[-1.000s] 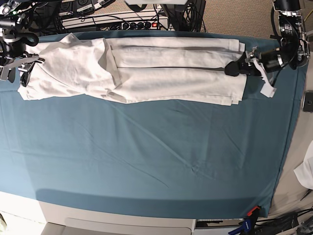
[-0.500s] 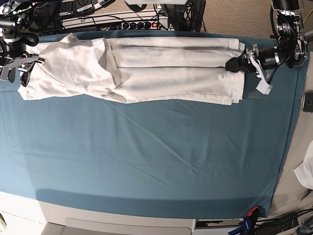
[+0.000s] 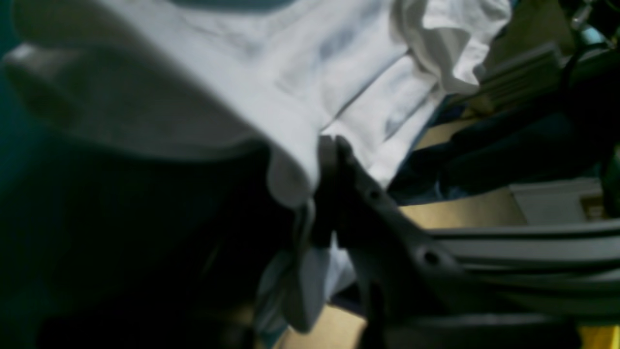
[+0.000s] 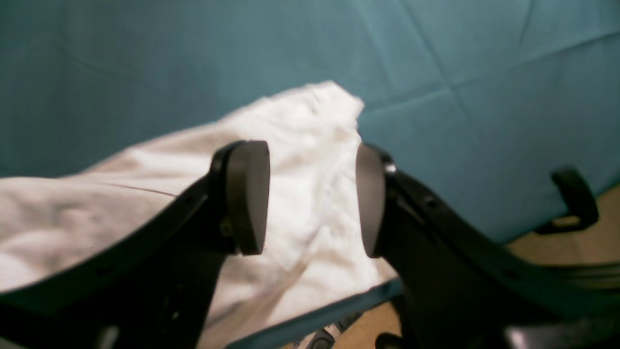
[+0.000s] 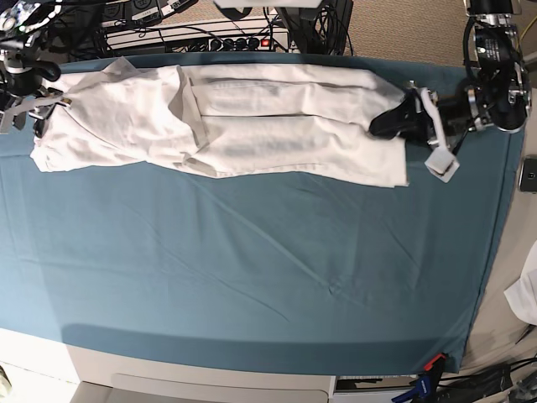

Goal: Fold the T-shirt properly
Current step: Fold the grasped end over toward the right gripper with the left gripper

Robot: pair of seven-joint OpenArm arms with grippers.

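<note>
The white T-shirt (image 5: 252, 117) lies as a long folded band along the far edge of the table. My left gripper (image 5: 388, 123) is shut on the shirt's right end and holds that end raised and pulled leftward. In the left wrist view the jaws (image 3: 322, 145) pinch the white fabric (image 3: 290, 72). My right gripper (image 5: 38, 109) is over the shirt's left end. In the right wrist view it (image 4: 312, 198) is open, its pads apart well above the shirt's end (image 4: 97, 208), with nothing between them.
The teal table cover (image 5: 252, 269) spreads over the whole table. A small white piece sits on my left gripper. Cables and a power strip (image 5: 210, 38) lie behind the table. A dark device (image 5: 529, 175) sits off the right edge.
My left gripper has moved leftward with the shirt's right end, which has lifted and shifted inward. The white piece moved with it. The right gripper has barely moved.
</note>
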